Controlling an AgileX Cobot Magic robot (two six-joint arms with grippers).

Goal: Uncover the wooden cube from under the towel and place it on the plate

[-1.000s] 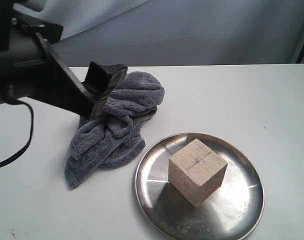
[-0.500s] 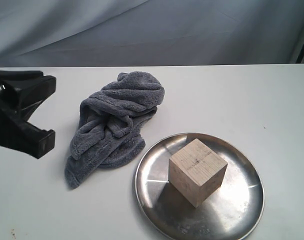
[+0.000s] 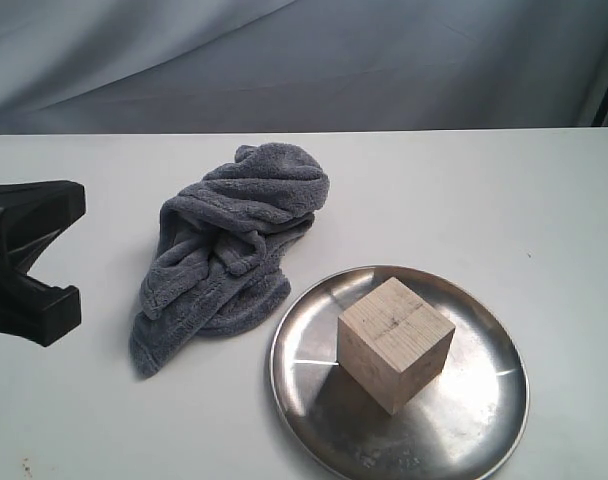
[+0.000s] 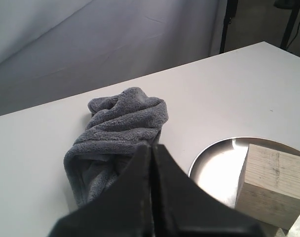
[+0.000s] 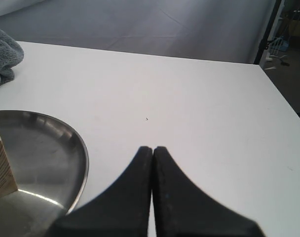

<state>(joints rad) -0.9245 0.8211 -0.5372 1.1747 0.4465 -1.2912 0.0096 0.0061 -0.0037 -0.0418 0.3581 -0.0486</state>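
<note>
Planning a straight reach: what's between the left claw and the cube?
The towel, bunched on the table, then the near rim of the plate holding the cube. The exterior view shows it.

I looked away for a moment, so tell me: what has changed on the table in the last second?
The left gripper was over the towel and has pulled back leftward to the edge of the exterior view. It is empty, with its jaws shut. The towel stayed crumpled beside the plate, and the cube stayed on the plate.
</note>
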